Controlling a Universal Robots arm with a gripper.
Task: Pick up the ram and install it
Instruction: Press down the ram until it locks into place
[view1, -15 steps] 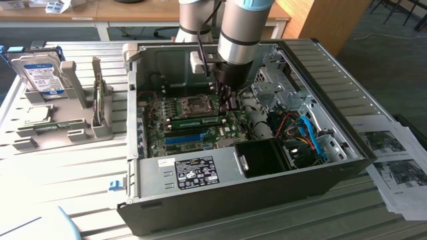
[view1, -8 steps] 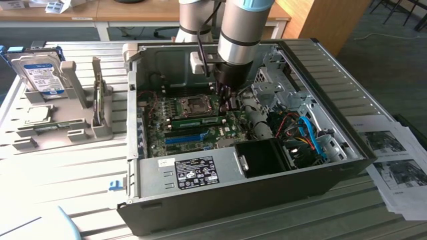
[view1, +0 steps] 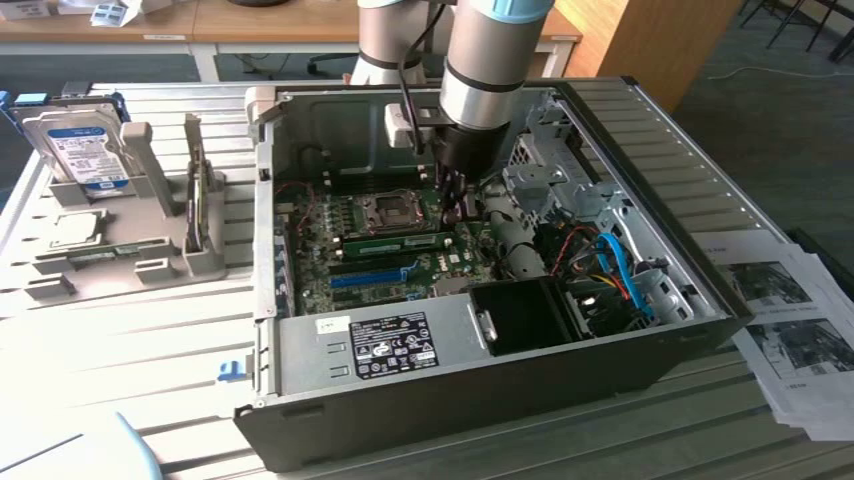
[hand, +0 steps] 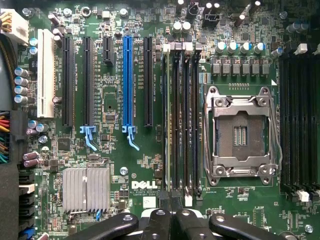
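Exterior view: the arm reached down into an open computer case (view1: 694, 260) lying on its side on the bench (view1: 120, 350). Its fingers (view1: 455, 195) were low over the motherboard (view1: 360, 265), near the middle of the frame. The ram (view1: 394, 243) lay just below and toward the exterior view's left of them. It was a green stick standing on edge among the memory slots, with its long axis running nearly across the frame. The fingers stood at the end of the stick nearer the exterior view's right, not over its middle. A hard drive (view1: 80, 150) stood in a grey holder at the upper left of the frame, well apart from the case, and printed papers (view1: 801, 330) lay at the right edge.

In the wrist view the camera looked straight down on the board. The ram (hand: 167, 125) showed edge-on as a thin pale line in the slot of its bank farthest from the processor socket (hand: 240, 132), and a blue expansion slot (hand: 128, 80) lay on its other side. The fingers (hand: 163, 212) were drawn together with hardly any gap, directly in line with the stick's long axis at one end. Whether they pinched the board's edge or merely met above it, I cannot tell. By its level lie within the slot, the ram looked at least partly seated.
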